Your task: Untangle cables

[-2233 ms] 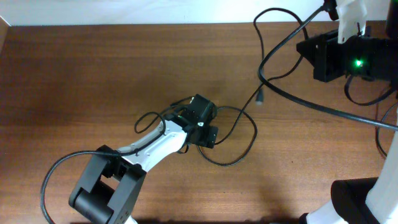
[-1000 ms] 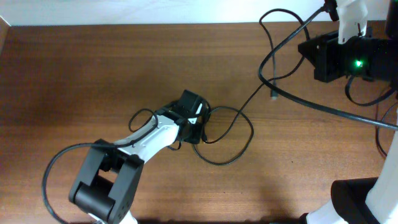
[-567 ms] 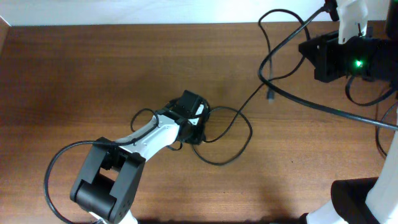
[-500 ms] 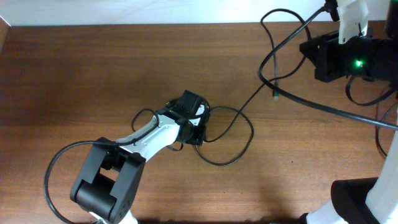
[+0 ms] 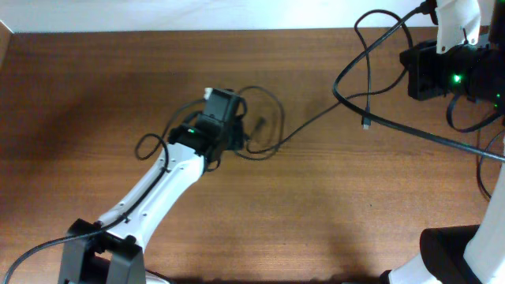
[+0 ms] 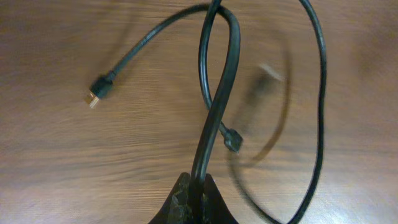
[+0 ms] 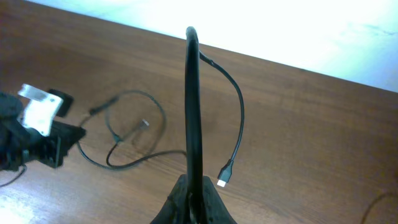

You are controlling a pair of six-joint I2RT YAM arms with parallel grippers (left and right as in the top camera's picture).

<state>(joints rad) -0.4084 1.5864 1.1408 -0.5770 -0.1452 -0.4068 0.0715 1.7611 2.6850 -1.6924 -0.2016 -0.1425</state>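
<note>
The cables are thin black cords. My left gripper [image 5: 235, 140] [image 6: 198, 190] is shut on one cable [image 6: 214, 106] that rises from the jaws and curves over the wood. Its gold-tipped plug [image 6: 93, 98] lies to the left. A second small plug [image 6: 231, 144] and a thin loop [image 6: 322, 112] lie to the right. My right gripper [image 5: 410, 65] [image 7: 193, 190] is shut on another cable [image 7: 191, 99], lifted at the far right. That cable's plug [image 7: 224, 177] [image 5: 365, 122] dangles free. A thin strand [image 5: 308, 125] runs from there to the loops [image 5: 264, 130] by the left gripper.
A thicker black arm wire [image 5: 434, 142] crosses the table's right side towards the right arm's base [image 5: 465, 252]. The left arm [image 5: 150, 197] stretches in from the bottom left. The table's far edge [image 5: 158, 31] meets a white wall.
The left gripper has shut on a cable and carried it up and to the left, drawing the wide loop into a smaller one. The right gripper has shifted slightly right with its cable.
</note>
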